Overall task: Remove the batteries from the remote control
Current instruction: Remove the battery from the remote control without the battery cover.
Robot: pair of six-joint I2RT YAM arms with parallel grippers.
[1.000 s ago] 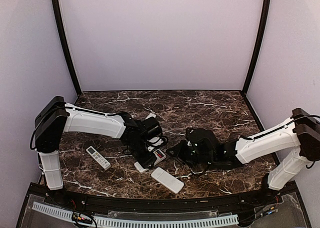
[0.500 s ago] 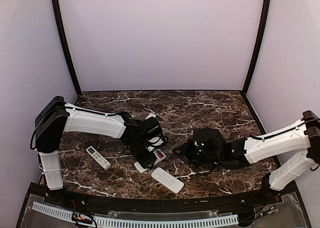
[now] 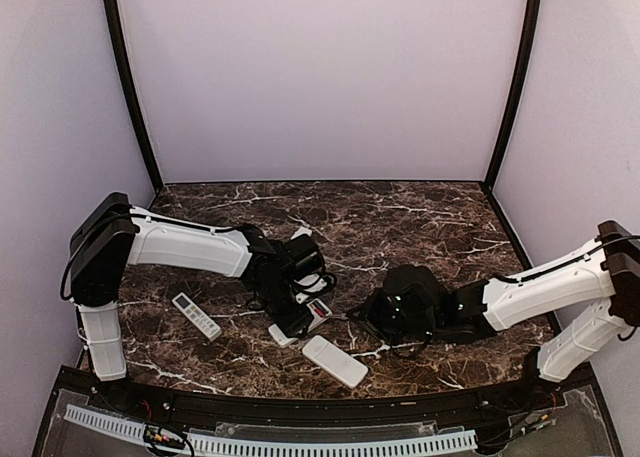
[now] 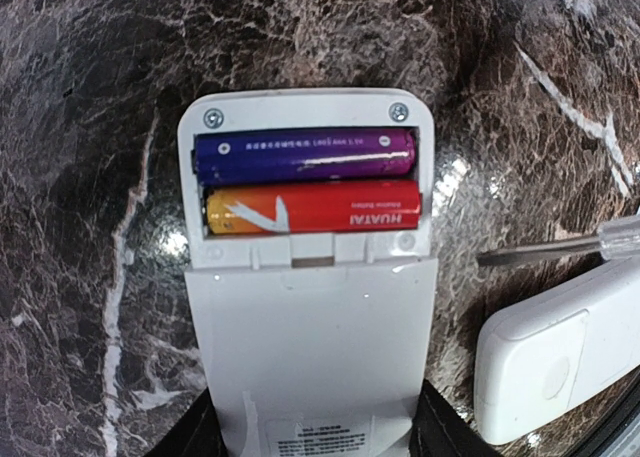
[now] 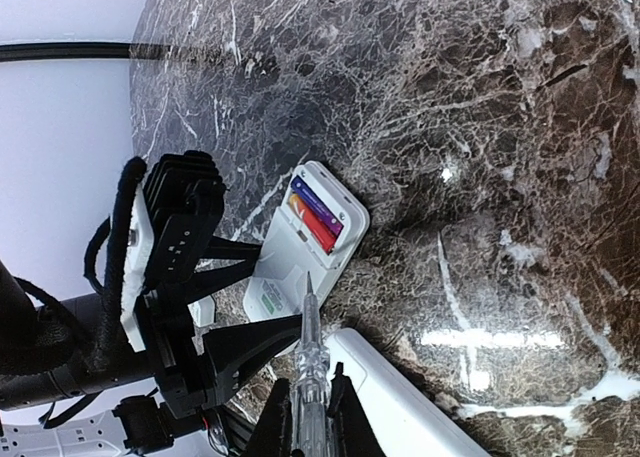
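A white remote control point(image 4: 310, 327) lies back side up on the marble, its battery bay uncovered. Two batteries lie side by side in the bay: a blue-purple one point(image 4: 303, 155) and an orange-red one point(image 4: 312, 209). My left gripper point(image 4: 317, 422) is shut on the remote's lower body, a black finger on each long side. In the top view this remote point(image 3: 288, 331) sits under the left gripper point(image 3: 300, 312). My right gripper point(image 5: 311, 377) is shut on a clear screwdriver point(image 5: 308, 342). Its tip hovers beside the remote point(image 5: 300, 267), short of the batteries point(image 5: 315, 217).
A second white remote point(image 3: 335, 361) lies just in front of the held one, close under the screwdriver point(image 4: 560, 247). It also shows in the left wrist view point(image 4: 555, 352). A third remote with buttons up point(image 3: 196, 315) lies near the left arm's base.
My right arm has drawn back a little to the right and toward the near edge with the screwdriver. The left arm and the remote have not moved.
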